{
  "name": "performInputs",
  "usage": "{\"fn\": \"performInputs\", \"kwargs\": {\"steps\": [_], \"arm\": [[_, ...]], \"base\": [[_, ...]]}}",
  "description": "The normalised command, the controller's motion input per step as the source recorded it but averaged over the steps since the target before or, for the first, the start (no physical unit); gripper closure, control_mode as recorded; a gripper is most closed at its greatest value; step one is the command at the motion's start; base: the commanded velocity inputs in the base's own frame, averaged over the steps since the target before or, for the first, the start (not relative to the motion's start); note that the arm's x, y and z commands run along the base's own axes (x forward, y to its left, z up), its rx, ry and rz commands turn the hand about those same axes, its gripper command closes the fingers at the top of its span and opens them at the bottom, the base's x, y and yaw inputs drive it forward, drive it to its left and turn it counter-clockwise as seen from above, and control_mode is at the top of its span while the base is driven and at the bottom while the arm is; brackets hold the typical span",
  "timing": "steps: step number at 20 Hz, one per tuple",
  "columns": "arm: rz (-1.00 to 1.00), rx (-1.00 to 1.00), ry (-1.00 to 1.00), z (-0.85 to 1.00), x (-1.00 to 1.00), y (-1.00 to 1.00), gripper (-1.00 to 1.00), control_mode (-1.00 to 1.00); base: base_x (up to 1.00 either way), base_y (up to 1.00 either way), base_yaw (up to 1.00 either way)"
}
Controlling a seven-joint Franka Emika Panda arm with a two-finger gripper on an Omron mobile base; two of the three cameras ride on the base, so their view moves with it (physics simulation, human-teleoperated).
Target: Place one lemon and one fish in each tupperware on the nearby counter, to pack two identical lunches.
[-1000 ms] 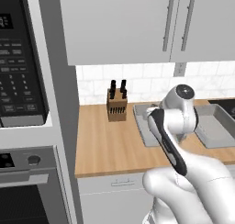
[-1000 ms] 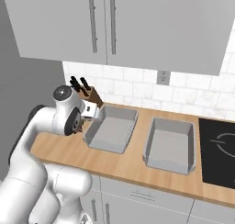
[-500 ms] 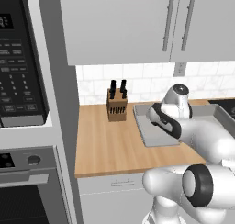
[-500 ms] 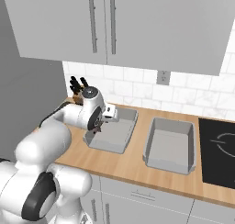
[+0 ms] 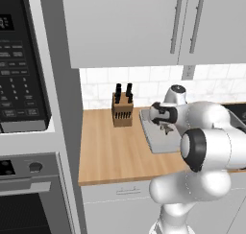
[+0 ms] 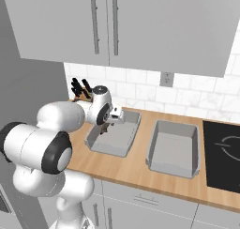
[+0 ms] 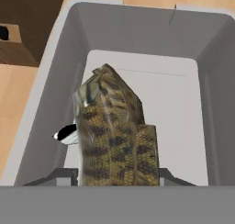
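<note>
My jaws clamp the fish (image 7: 114, 136), at centre frame in the hand view, hanging over the left tupperware (image 6: 116, 135). I judge I'm mid-delivery; next comes lowering and letting go.

pale grey upper cabinets (image 6: 140, 26) with slim vertical bar handles, hung over a white marble-tile backsplash (image 6: 197, 103) bearing a grey wall outlet (image 6: 164, 79). below, at the near edge, pale grey drawer fronts (image 6: 145, 207). at the far left, against the backsplash, a wooden knife block (image 5: 122, 111) with black handles. left of that, a tall grey panel (image 5: 60, 84) with a black microwave (image 5: 19, 70) set above a dark oven (image 5: 29, 199). at the right, a black glass cooktop (image 6: 224, 153). even, flat light, soft shadows.
</note>
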Motion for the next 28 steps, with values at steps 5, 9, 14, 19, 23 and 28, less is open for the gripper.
{"fn": "performInputs", "kwargs": {"steps": [5,9,14,19,23,28], "arm": [[0.02,-0.02,0.00,-0.53,0.18,0.03,1.00,-1.00],[0.00,0.00,0.00,-0.38,0.29,0.01,1.00,-1.00],[0.00,0.00,0.00,-0.32,0.24,0.00,1.00,-1.00],[0.01,0.00,0.00,-0.39,0.23,0.00,1.00,-1.00],[0.01,0.00,0.00,-0.20,0.21,0.02,1.00,-1.00],[0.00,-0.01,0.00,-0.14,0.00,0.14,-1.00,-1.00]], "base": [[0.00,0.00,0.00],[0.00,0.00,0.00],[0.00,0.00,0.00],[0.00,0.00,0.00],[0.00,0.00,0.00],[0.00,0.00,0.00]]}}
